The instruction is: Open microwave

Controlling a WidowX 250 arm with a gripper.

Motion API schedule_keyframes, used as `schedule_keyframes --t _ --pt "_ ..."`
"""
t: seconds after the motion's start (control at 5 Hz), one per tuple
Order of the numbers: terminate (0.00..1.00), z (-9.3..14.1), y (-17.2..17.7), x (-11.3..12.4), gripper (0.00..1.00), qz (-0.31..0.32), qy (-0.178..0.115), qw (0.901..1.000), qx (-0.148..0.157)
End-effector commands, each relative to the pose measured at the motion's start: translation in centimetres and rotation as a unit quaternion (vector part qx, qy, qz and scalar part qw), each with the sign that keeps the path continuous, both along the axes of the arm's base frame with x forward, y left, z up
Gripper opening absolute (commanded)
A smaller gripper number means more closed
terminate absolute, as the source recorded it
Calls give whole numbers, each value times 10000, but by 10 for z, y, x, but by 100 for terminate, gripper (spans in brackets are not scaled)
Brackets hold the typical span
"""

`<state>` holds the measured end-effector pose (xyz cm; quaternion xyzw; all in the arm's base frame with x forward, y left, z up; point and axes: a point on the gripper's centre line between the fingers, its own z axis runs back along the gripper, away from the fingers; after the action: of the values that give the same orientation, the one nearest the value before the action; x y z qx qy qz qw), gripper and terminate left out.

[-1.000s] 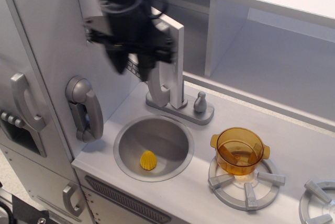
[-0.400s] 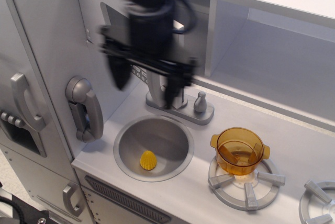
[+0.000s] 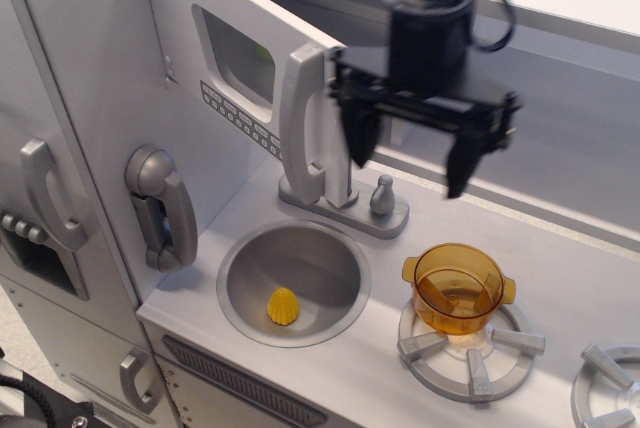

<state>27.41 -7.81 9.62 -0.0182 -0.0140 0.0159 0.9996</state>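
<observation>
The microwave door (image 3: 240, 78) is swung wide open toward me, hinged at its left. It shows its dark window (image 3: 238, 58), a row of small buttons (image 3: 232, 113) below it and a long vertical silver handle (image 3: 300, 123) at its free edge. My black gripper (image 3: 412, 163) hangs to the right of the handle, in front of the open microwave cavity (image 3: 560, 118). Its two fingers are spread wide and hold nothing. It does not touch the door.
A silver phone handset (image 3: 163, 206) hangs on the left wall. A faucet base (image 3: 350, 203) stands behind the round sink (image 3: 294, 278), which holds a yellow toy (image 3: 283, 305). An orange pot (image 3: 458, 288) sits on a burner. A lower grey door with a curved handle (image 3: 45, 193) is at far left.
The gripper has moved right and away from the door, from in front of the handle to the cavity opening. The door stays swung open and is now uncovered.
</observation>
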Motion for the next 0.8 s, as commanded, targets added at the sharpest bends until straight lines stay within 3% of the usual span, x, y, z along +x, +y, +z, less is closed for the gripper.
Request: schedule_keyframes --t 0.0,0.2,0.4,0.6 --pt "0 44 6 42 100 121 -440 9987 -235" --pt "0 49 36 61 100 523 -521 9969 -288" --pt "0 40 63 67 100 728 -529 9959 -64" --pt "0 25 86 58 100 787 -596 9950 139"
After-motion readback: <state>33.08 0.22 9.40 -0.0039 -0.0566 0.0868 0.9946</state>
